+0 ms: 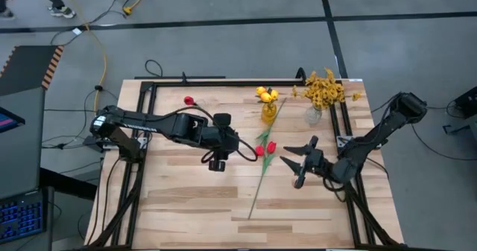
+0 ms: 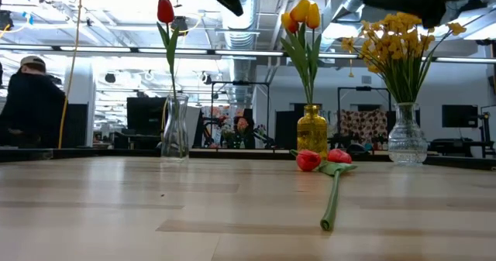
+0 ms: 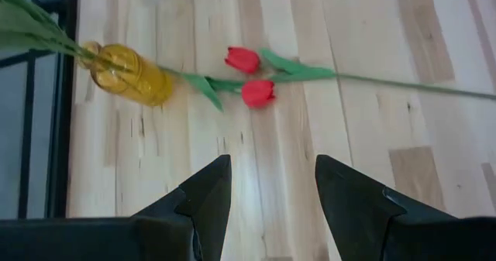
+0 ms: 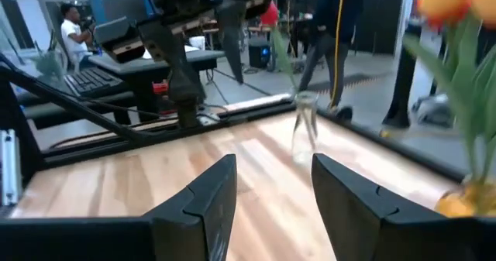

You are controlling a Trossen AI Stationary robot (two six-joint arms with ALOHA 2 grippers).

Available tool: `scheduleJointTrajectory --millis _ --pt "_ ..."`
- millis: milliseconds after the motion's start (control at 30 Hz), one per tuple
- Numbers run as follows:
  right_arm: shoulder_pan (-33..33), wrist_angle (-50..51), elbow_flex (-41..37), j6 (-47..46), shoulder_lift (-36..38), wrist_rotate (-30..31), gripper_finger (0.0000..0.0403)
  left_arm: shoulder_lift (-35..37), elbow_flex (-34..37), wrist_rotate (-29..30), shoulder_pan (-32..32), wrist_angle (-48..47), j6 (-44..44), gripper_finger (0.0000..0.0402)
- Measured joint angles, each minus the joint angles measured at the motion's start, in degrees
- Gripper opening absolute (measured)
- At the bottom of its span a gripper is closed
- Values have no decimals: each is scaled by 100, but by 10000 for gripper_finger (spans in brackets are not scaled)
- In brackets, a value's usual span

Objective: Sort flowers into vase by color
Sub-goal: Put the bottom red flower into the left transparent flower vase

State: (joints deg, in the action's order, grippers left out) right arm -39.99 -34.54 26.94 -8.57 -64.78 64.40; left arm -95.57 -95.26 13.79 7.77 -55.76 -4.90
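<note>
A pale wooden table [image 1: 186, 199] in a workshop holds three vases along its far edge. Two red tulips [image 1: 265, 150] lie flat at mid-table, blooms side by side, one stem toward the near edge, the other toward the far edge. The left gripper [image 1: 216, 161] and right gripper [image 1: 298, 164] flank them, both empty with fingers apart. Likely next: grasp one stem, then carry it to the clear vase with a red tulip [image 1: 188, 100].

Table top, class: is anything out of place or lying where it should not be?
Yes. Two red tulips lie flat on the table between both open grippers, left and right, while the other flowers stand upright in three vases along the far edge. Their heads rest near the amber vase. Nothing looks spilled or broken.
</note>
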Motion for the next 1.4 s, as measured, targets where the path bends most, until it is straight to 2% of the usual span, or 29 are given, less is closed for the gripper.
scheduleJointTrajectory --millis 133,267,367,467,600,733,900,1033,1400 --pt "0 51 106 -864 -408 -6 196 0 1 3 -4 -92 -5 176" --pt "0 602 541 -1529 -737 -155 196 0 1 3 -4 -151 -95 176" --pt "55 1486 1029 -2007 -928 -362 196 0 2 4 -4 -180 -130 176" --pt "184 2728 1585 -2910 -1084 -634 196 0 2 6 -4 -182 -130 176" --pt "484 4502 2271 -4523 -1336 -1479 196 0 2 9 -4 -182 -130 176" --pt "837 5677 2670 -5720 -1696 -2614 196 0 2 10 -4 -182 -130 176" --pt "1229 5899 2745 -6353 -2179 -3576 196 0 2 -3 -4 -182 -130 176" --pt "1539 5875 2745 -6510 -2483 -4132 196 0 2 -3 -4 -184 -130 176" --pt "1966 5798 2745 -6499 -3033 -4263 196 0 2 -13 -4 -184 -130 176"
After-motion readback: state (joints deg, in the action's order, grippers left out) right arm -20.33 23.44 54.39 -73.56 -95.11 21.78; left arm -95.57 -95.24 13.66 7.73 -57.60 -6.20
